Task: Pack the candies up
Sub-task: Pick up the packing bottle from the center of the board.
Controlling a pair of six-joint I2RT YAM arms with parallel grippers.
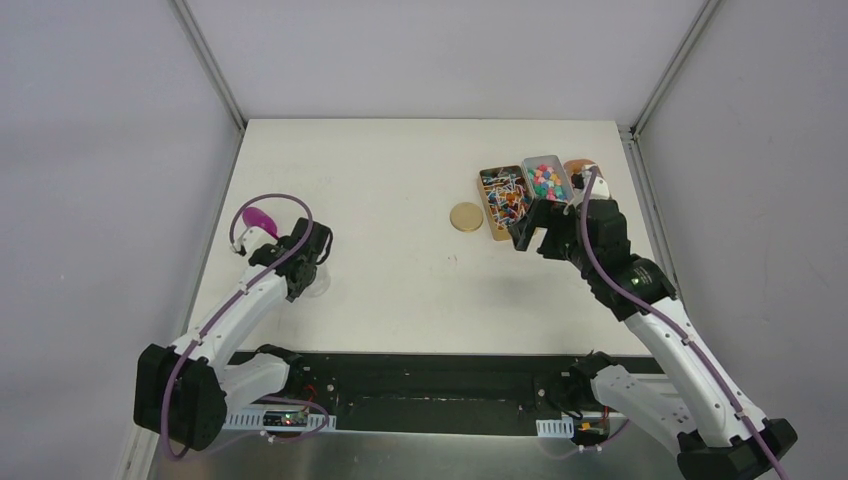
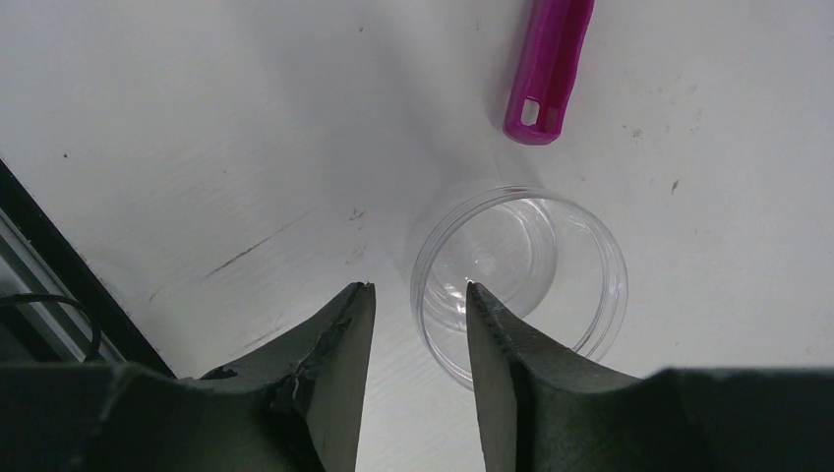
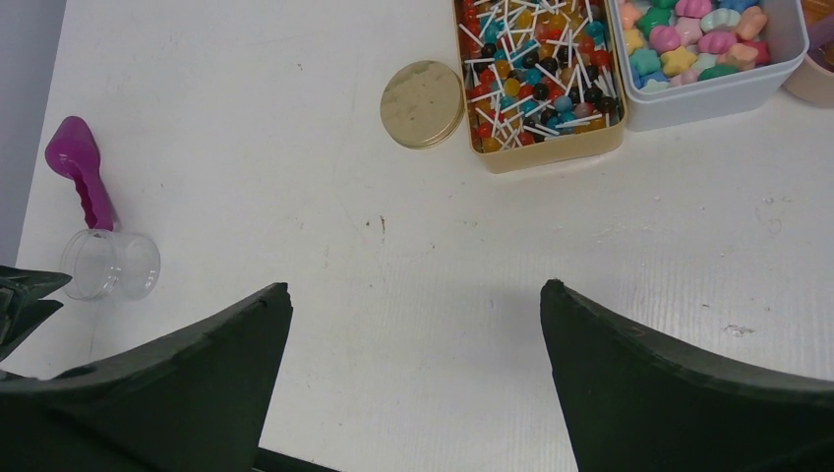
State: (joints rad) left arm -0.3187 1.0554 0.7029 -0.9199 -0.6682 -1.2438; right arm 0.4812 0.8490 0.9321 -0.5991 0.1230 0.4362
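Top external: table (image 1: 400, 300), both arms based at its near edge.
Candies (image 3: 693, 39): loose heap, mixed colours, in grey tub (image 3: 708, 93) nr far right corner; none in cup.
Neighbours: gold tin (image 3: 551, 152) of lollipops (image 3: 536, 69) against tub's left side; round gold lid (image 3: 422, 104) just left of tin.
Cup (image 2: 551, 256): clear, empty, upright, nr left edge; purple scoop (image 2: 548, 69) lies just beyond it, not touching.
Left gripper (image 2: 420, 290): jaws part-way apart, astride cup's near wall, one side looks inside, other outside; no pinch visible yet.
Right gripper (image 3: 413, 287): spread wide, grasping nothing, hovering on near side of tub & tin.
Handling (judgement): pieces prob. light, hard, smooth; they'd roll & scatter, too small to pinch singly. Better scooped, so take scoop mid-handle. Hold cup by its wall: thin plastic, prob. flexes & tips easily.
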